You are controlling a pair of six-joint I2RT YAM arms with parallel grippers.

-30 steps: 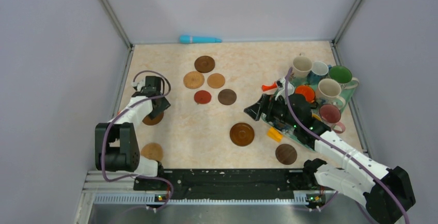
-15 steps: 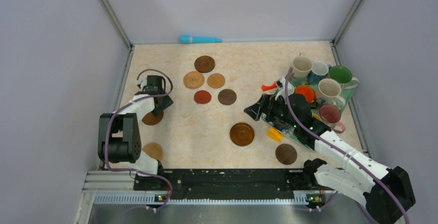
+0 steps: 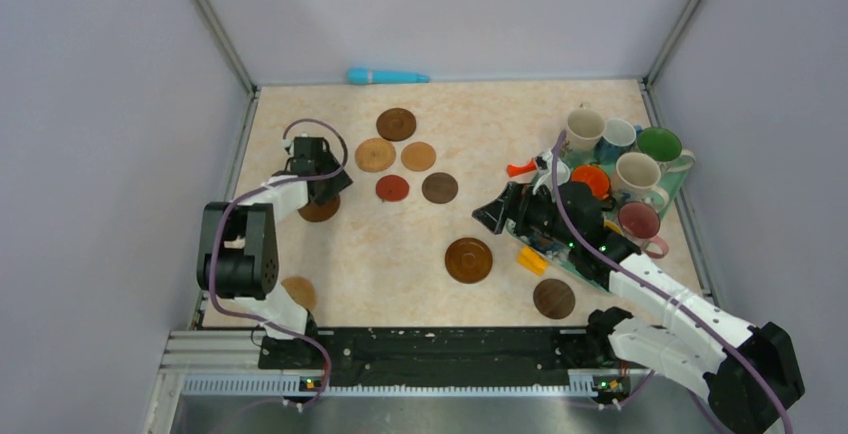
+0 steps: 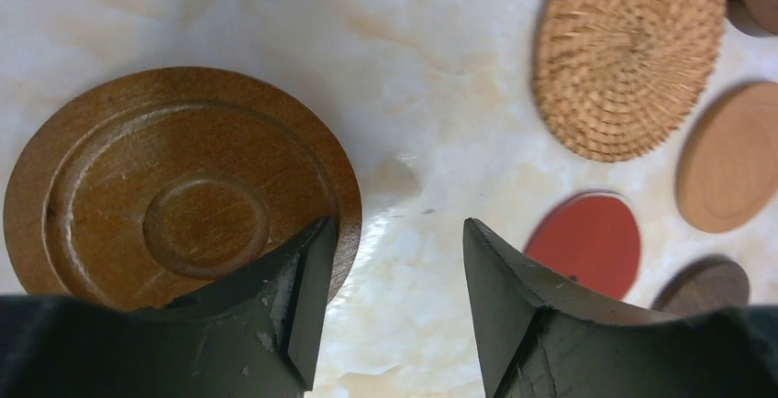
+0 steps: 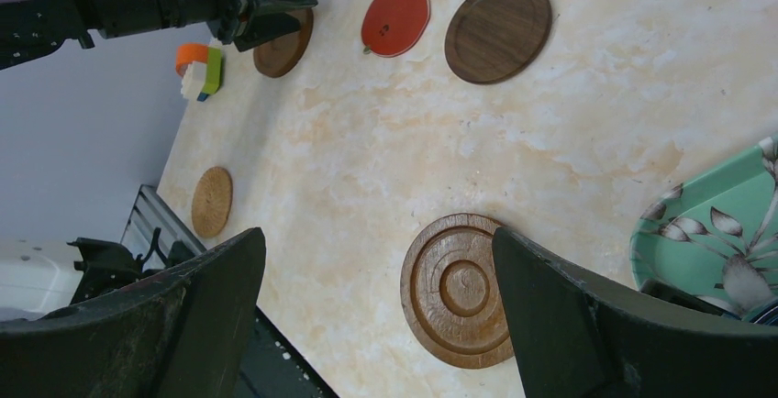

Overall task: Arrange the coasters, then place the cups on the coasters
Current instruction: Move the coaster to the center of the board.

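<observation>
My left gripper (image 3: 322,192) (image 4: 396,226) is open over bare table, and its left finger rests on the rim of a ringed brown coaster (image 4: 183,187) (image 3: 318,212). Just right of it lie a woven tan coaster (image 3: 375,155), a tan one (image 3: 418,156), a red one (image 3: 392,188) and two dark ones (image 3: 396,124) (image 3: 439,188). My right gripper (image 3: 488,216) (image 5: 378,235) hangs open above the large ridged coaster (image 3: 469,260) (image 5: 463,288). Cups stand on the teal tray (image 5: 725,224): cream (image 3: 585,126), light blue (image 3: 617,134), green (image 3: 660,144), orange (image 3: 591,179), pink (image 3: 640,221).
Another dark coaster (image 3: 554,298) lies near the right arm's base, and a woven one (image 3: 295,292) by the left arm's base. A turquoise object (image 3: 388,77) lies along the back wall. An orange block (image 3: 532,260) sits by the tray. Walls close in on three sides.
My left gripper has moved away and to the right, and the ringed brown coaster slid with it toward the group of coasters. The right arm has not moved.
</observation>
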